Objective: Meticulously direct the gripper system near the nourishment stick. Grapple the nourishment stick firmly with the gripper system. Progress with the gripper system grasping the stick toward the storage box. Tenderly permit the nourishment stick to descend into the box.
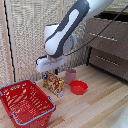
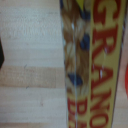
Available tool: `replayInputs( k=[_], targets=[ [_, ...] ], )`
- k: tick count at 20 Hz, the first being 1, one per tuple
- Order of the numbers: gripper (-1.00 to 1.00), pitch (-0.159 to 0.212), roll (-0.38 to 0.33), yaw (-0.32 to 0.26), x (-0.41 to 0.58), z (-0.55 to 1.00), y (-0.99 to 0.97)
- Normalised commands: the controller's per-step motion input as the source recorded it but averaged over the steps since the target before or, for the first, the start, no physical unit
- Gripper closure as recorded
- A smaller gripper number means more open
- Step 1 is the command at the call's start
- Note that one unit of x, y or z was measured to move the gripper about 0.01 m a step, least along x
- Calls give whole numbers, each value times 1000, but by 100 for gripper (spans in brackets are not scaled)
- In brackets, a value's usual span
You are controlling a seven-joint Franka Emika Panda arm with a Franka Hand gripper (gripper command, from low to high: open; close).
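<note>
The nourishment stick (image 1: 53,83) is a yellow-orange snack package with red print, standing on the wooden table between the basket and the red bowl. The white arm reaches down over it, and the gripper (image 1: 53,71) hangs just above its top, apart from it. In the wrist view the package (image 2: 92,65) fills the picture close up, and one dark finger (image 2: 1,54) shows at the edge, so the jaws stand wide and hold nothing. The storage box (image 1: 25,103), a red plastic basket with a grey-blue rim, stands at the exterior view's left and nothing shows inside it.
A pink cup (image 1: 70,75) stands behind the package and a small red bowl (image 1: 78,88) beside it on the exterior view's right. A brown drawer cabinet (image 1: 107,42) stands at the back right. Light panelled doors close the back.
</note>
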Motion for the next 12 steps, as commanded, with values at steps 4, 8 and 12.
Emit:
replayInputs(
  k=[4, 8, 12],
  targets=[
    [-100, -20, -4, 164, 110, -271, -158],
    [100, 4, -11, 78, 10, -186, -6],
    [100, 1, -5, 0, -26, -35, 30]
  ],
)
